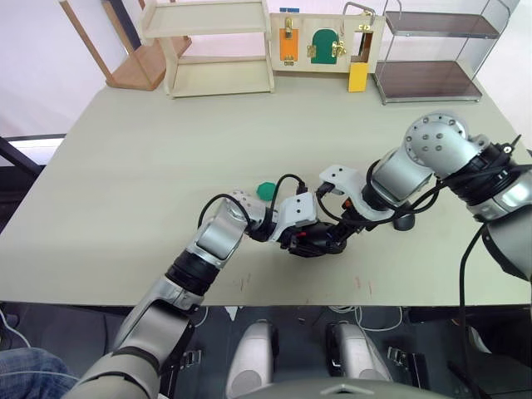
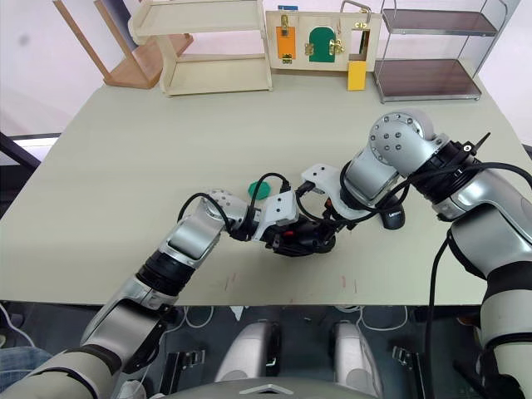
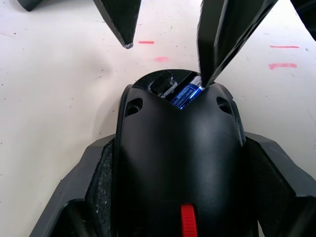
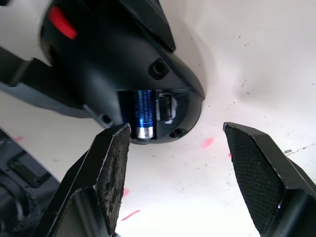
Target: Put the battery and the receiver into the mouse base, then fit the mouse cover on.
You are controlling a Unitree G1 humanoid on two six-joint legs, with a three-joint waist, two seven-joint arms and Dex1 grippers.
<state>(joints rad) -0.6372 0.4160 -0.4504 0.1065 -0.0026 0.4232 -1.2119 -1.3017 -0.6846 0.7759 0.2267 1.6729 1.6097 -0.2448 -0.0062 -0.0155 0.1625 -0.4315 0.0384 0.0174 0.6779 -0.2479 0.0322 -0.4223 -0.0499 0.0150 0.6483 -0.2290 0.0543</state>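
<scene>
A robot test lab or workroom: one broad pale table (image 1: 141,183) with practice props lined along its far edge, a wooden shelf (image 1: 218,46), a board of latches and little doors (image 1: 320,41), a metal rack (image 1: 432,50), and cables on the floor below

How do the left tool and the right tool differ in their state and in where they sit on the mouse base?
The left tool is shut on the mouse base, clamping its sides; the right tool is open and holds nothing. The left tool grips near the red part, while the right tool sits at the open end, where the battery lies in its slot. Both work on the same mouse base.
</scene>
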